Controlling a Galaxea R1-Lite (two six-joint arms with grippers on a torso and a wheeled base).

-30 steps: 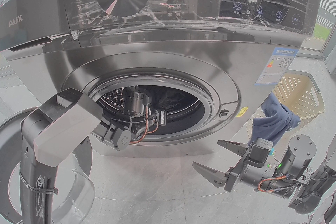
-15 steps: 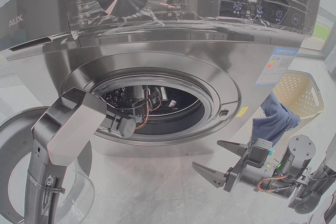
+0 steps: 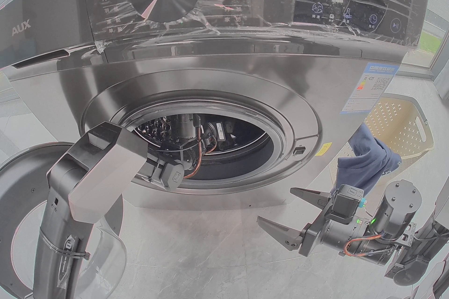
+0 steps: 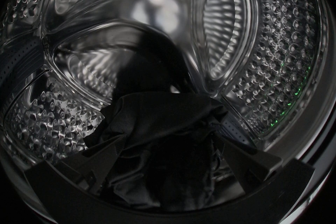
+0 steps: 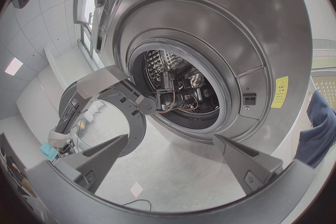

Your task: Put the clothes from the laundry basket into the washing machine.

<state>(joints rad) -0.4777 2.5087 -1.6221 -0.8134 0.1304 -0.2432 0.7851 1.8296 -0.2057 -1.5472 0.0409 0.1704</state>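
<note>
The left gripper (image 4: 168, 137) sat inside the washing machine (image 3: 262, 75) drum (image 4: 280, 60), jaws spread wide. A black garment (image 4: 157, 112) lay between them, apparently released, so the drop-off looked done. The right gripper (image 3: 276, 205) hung wide-jawed near the laundry basket (image 3: 402, 122). A blue garment (image 3: 367, 164) draped there probably needed grasping next.

A black garment (image 4: 164, 123) fills the gap between the left gripper's (image 4: 168, 135) spread jaws; drum wall (image 4: 280, 60) just beyond; before the right gripper's (image 3: 276, 205) spread jaws, open floor (image 3: 210, 239); farther ahead, the left arm (image 3: 103, 164) crowds the door opening (image 3: 243, 160).
</note>
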